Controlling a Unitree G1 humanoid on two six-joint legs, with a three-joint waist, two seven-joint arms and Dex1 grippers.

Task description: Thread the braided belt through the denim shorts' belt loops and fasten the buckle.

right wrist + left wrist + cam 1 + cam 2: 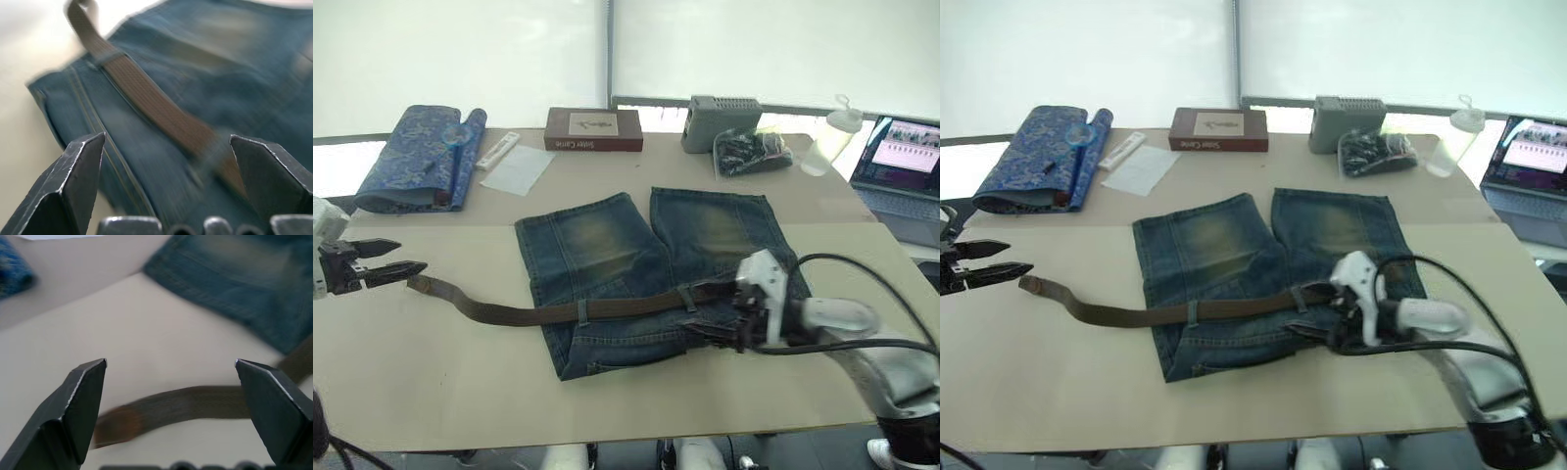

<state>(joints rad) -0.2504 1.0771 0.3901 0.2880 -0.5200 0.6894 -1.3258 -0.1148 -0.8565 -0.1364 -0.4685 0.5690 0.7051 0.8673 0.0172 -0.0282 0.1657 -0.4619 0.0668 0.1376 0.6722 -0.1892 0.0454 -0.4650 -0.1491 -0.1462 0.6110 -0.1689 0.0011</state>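
Braided belt [558,312] lies left to right along the waistband of the denim shorts [646,264], under two belt loops [582,312], its leather tip just right of the left gripper [393,258], whose fingers are spread. Right gripper [168,142], also released, hovers over the belt's right end. Bare table [431,382] lies near and left.

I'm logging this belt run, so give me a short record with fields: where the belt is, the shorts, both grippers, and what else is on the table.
belt: braided belt lies across the shorts' waistband, under at least two belt loops; its tip trails onto the table toward the robot's left
shorts: denim shorts flat on the table, legs pointing away from the robot
left gripper: left gripper open, at the belt's tip, not holding it
right gripper: right gripper open, over the waistband
buckle: cannot tell
other things: folded blue cloth, book, laptop
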